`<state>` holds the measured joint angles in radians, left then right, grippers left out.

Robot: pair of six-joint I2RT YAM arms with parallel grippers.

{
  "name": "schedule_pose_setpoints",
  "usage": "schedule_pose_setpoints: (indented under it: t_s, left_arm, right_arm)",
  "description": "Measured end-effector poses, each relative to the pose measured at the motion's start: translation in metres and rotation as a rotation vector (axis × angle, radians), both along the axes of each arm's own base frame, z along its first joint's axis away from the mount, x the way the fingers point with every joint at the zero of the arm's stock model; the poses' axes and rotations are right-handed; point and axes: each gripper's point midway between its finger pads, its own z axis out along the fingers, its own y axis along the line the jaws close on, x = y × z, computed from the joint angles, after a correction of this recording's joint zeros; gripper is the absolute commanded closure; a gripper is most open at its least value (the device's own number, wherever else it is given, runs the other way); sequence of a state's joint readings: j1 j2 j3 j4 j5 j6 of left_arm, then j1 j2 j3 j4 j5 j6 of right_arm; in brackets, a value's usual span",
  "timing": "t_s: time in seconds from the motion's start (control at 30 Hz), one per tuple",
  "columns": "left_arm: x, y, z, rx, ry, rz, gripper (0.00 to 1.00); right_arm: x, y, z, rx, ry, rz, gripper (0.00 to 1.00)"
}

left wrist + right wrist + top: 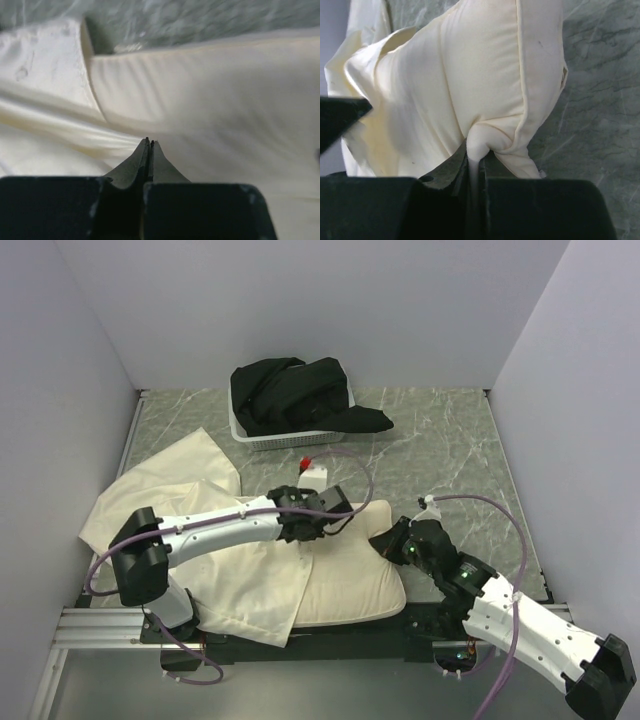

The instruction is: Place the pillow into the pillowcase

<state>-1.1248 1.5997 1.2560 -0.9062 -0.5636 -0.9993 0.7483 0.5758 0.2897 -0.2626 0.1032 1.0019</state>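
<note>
My jaws closed, tips together. Plump cream pillow (210, 95) directly ahead and to the right; glossy pillowcase (50, 115) folds run in from the left to my tips. Marbled bench (200, 20) beyond.

A grey-green marbled table (450, 450) carries a white basket (268, 439) near its far edge, heaped with black cloth (295, 395) that spills over the basket's right side onto the tabletop. Just in front of the basket is the small white camera mount on my left arm, with a red tip (314, 474). In front of the basket and to its left, the wrinkled cream pillowcase (170, 485) lies spread flat, and well in front of the basket, by the table's near edge, the plump cream pillow (355, 575) lies with its left end touching the pillowcase.
</note>
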Motion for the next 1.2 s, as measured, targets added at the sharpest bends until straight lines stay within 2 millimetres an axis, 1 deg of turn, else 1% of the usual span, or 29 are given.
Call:
schedule_pose_setpoints:
  t_s: [0.07,0.1,0.13,0.2,0.27,0.3,0.33,0.37,0.47,0.57,0.67,0.73,0.77,0.83,0.9,0.93,0.97,1.03,1.1,1.13,1.2]
  left_arm:
    - [0.008,-0.018,0.022,-0.051,-0.016,-0.056,0.99]
    - [0.014,-0.03,0.042,-0.091,-0.036,-0.096,0.99]
    - [0.018,-0.04,0.057,-0.125,-0.054,-0.126,0.99]
    - [0.025,-0.063,0.098,-0.214,-0.1,-0.203,0.99]
    - [0.024,-0.077,0.132,-0.279,-0.131,-0.282,0.99]
    - [0.023,-0.082,0.145,-0.304,-0.141,-0.317,0.99]
    - [0.021,-0.087,0.16,-0.328,-0.151,-0.355,0.99]
    - [0.019,-0.091,0.17,-0.348,-0.159,-0.384,0.99]
    - [0.015,-0.103,0.196,-0.405,-0.189,-0.459,0.99]
    - [0.011,-0.109,0.209,-0.441,-0.212,-0.505,0.99]
    - [0.008,-0.113,0.22,-0.488,-0.243,-0.522,0.99]
    - [0.006,-0.109,0.224,-0.51,-0.266,-0.52,0.99]
    - [0.006,-0.107,0.224,-0.513,-0.271,-0.516,0.99]
    - [0.009,-0.102,0.224,-0.503,-0.283,-0.495,0.99]
    - [0.018,-0.096,0.224,-0.476,-0.291,-0.46,0.99]
    - [0.022,-0.093,0.224,-0.462,-0.292,-0.444,0.99]
    - [0.032,-0.088,0.225,-0.447,-0.294,-0.417,0.99]
    - [0.049,-0.077,0.223,-0.415,-0.28,-0.369,0.99]
    - [0.071,-0.064,0.219,-0.385,-0.262,-0.312,0.99]
    - [0.085,-0.06,0.22,-0.372,-0.26,-0.281,0.99]
    - [0.112,-0.059,0.23,-0.376,-0.285,-0.235,0.99]
  right_arm:
    - [-0.002,0.002,0.005,0.019,-0.008,0.014,1.0]
    - [-0.003,0.003,0.008,0.031,-0.016,0.02,1.0]
    - [-0.003,0.004,0.012,0.042,-0.023,0.025,1.0]
    - [-0.004,0.005,0.024,0.061,-0.041,0.034,1.0]
    - [-0.003,0.005,0.042,0.077,-0.07,0.033,1.0]
    - [0.0,0.005,0.055,0.085,-0.094,0.027,1.0]
    - [0.003,0.003,0.075,0.098,-0.13,0.013,1.0]
    - [0.005,0.001,0.088,0.108,-0.157,-0.001,1.0]
    - [0.012,-0.006,0.147,0.158,-0.262,-0.043,1.0]
    - [0.016,-0.015,0.203,0.197,-0.35,-0.083,1.0]
    - [0.022,-0.029,0.244,0.193,-0.401,-0.133,1.0]
    - [0.031,-0.034,0.262,0.183,-0.406,-0.154,1.0]
    - [0.037,-0.035,0.266,0.182,-0.404,-0.159,1.0]
    - [0.049,-0.031,0.263,0.177,-0.385,-0.155,1.0]
    - [0.062,-0.023,0.243,0.162,-0.351,-0.143,1.0]
    - [0.067,-0.021,0.228,0.152,-0.334,-0.145,1.0]
    - [0.071,-0.021,0.208,0.133,-0.31,-0.155,1.0]
    - [0.075,-0.026,0.161,0.079,-0.233,-0.184,1.0]
    - [0.072,-0.037,0.11,0.017,-0.13,-0.215,1.0]
    - [0.068,-0.041,0.09,-0.006,-0.082,-0.224,1.0]
    - [0.06,-0.046,0.068,-0.03,-0.018,-0.23,1.0]
